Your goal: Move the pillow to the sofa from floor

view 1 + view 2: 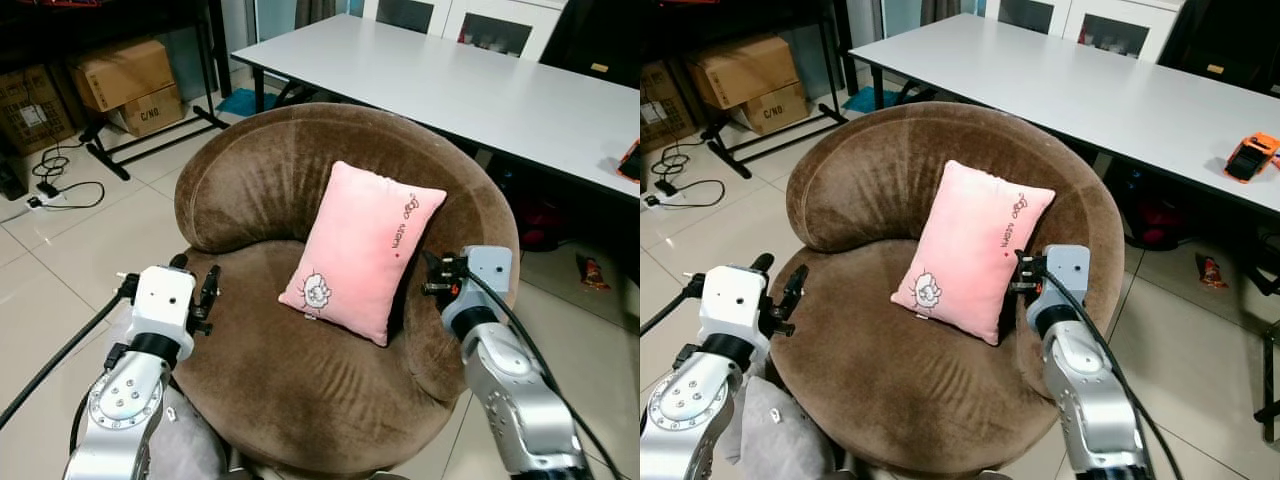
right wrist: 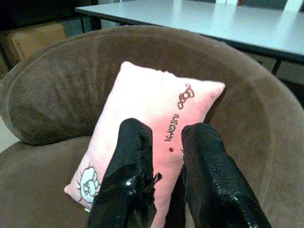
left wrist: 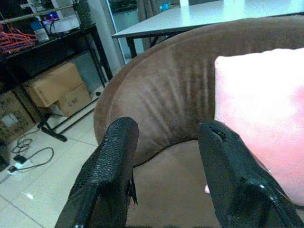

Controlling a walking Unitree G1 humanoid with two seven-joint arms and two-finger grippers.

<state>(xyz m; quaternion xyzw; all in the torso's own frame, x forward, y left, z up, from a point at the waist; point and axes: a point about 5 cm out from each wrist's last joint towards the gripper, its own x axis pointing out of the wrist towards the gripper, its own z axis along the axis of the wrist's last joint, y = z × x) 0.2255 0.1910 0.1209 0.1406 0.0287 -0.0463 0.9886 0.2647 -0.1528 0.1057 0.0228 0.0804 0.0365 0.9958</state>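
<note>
Pillow [image 1: 363, 250] sits on the sofa [image 1: 260, 190], leaning against its backrest. Left tool [image 1: 195, 290] off the seat's left edge, right tool [image 1: 432, 275] beside the pillow's right. Worktop [image 1: 480, 90] behind, boxes [image 1: 125, 85] back-left.

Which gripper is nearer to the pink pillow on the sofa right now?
Right. The right gripper sits just beside the pink pillow, at its edge near the sofa armrest. The left gripper hovers off the seat's opposite side, clearly apart.
</note>
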